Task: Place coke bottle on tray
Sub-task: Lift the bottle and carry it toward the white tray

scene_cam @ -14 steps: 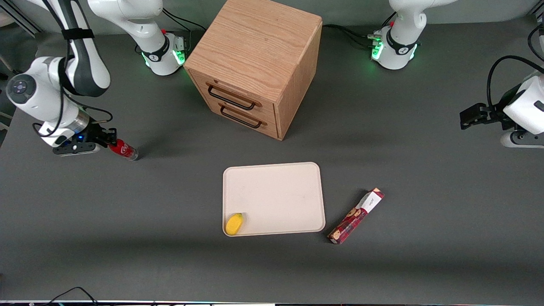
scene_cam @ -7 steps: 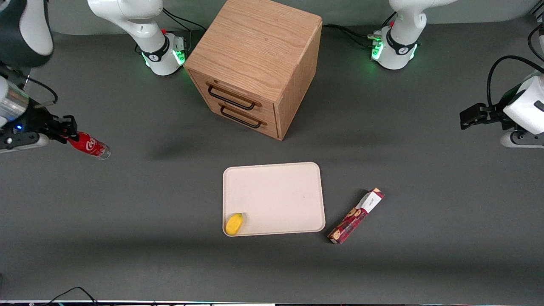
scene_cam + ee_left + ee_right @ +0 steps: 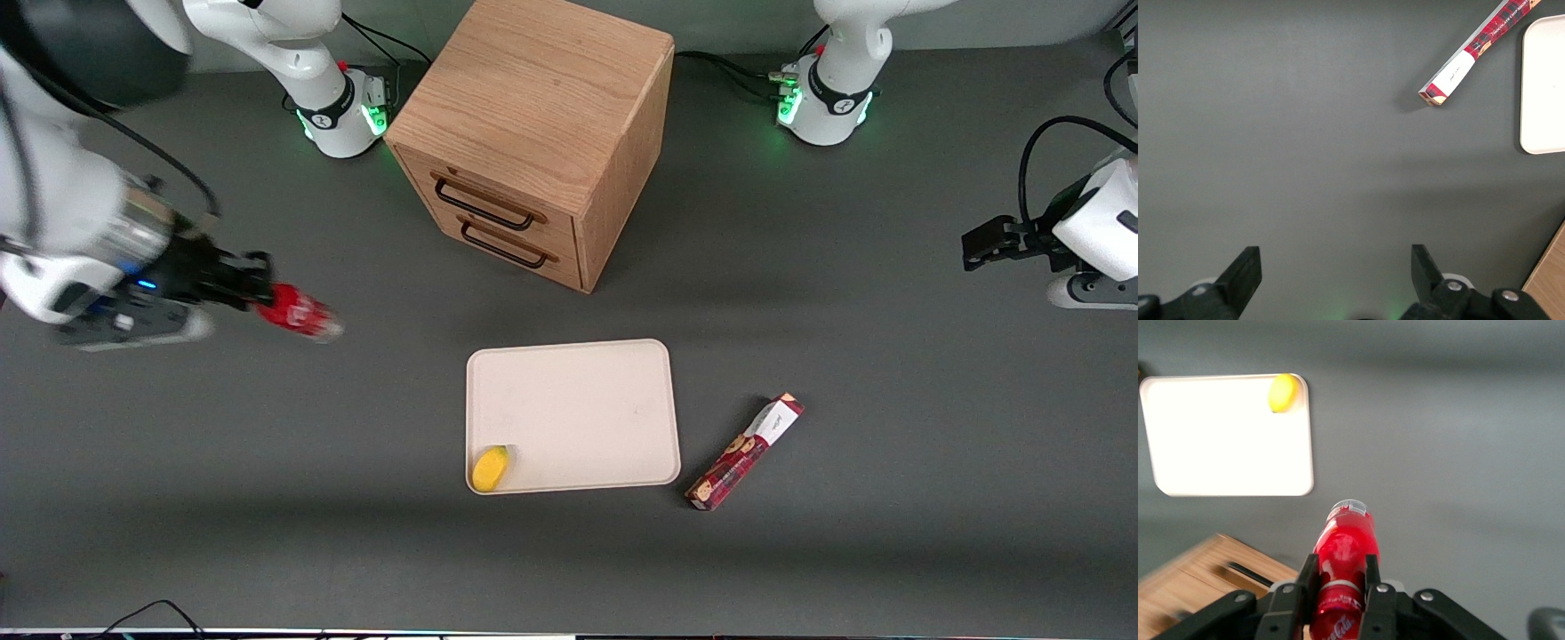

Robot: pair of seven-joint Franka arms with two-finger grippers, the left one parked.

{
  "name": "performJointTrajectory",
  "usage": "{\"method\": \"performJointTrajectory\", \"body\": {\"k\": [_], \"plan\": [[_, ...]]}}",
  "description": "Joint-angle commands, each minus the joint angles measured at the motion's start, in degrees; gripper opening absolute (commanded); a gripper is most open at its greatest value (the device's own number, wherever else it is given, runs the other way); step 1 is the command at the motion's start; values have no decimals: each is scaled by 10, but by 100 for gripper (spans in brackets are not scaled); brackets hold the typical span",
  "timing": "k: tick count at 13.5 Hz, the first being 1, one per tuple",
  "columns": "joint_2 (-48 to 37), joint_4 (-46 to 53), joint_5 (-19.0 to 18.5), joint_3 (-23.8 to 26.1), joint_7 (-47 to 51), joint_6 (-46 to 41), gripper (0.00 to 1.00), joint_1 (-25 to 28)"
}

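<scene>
Toward the working arm's end: the gripper (image 3: 253, 292) hangs above the table (image 3: 356, 551), carrying the bottle (image 3: 300, 314) in the air.
Jaws: clenched on the bottle's capped half; the wrist view shows a finger (image 3: 1371, 577) pressed against each side of the red body.
Bottle: its clear base (image 3: 1349, 508) sticks out past the fingertips, so its long axis runs on from the gripper rather than across it. It touches neither table nor tray.
Tray: (image 3: 653, 356) flat on the table, nearer the front camera than the cabinet (image 3: 533, 116), well apart from the bottle.
Key relation: from the bottle's base, the tray lies onward toward the table's middle and somewhat nearer the front camera. The bottle already points roughly that way, so the carry looks like a sideways reach with little turning.
Arm: only the right gripper has the bottle, and it is the one near it.
Lemon: a small yellow lemon-like piece (image 3: 490, 468) sits in the tray corner nearest the front camera at the working arm's end. The rest of the tray is bare, so I judge a drop toward its middle safest.
Box: (image 3: 743, 452) lies just beside the tray toward the parked arm's end, clear of the path.
Front view adds: the whole gap between bottle and tray, and the cabinet's place.
Wrist view adds: the grip itself (image 3: 1337, 580), the base pointing outward, and the tray (image 3: 1165, 483) with the lemon (image 3: 1283, 392) ahead.
Stage: bottle lifted, not yet over the tray.
</scene>
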Motion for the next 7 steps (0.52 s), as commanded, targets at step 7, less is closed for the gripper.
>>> {"method": "performJointTrajectory", "body": {"k": [7], "plan": [[213, -35, -260, 205, 405, 183, 2, 26]]}}
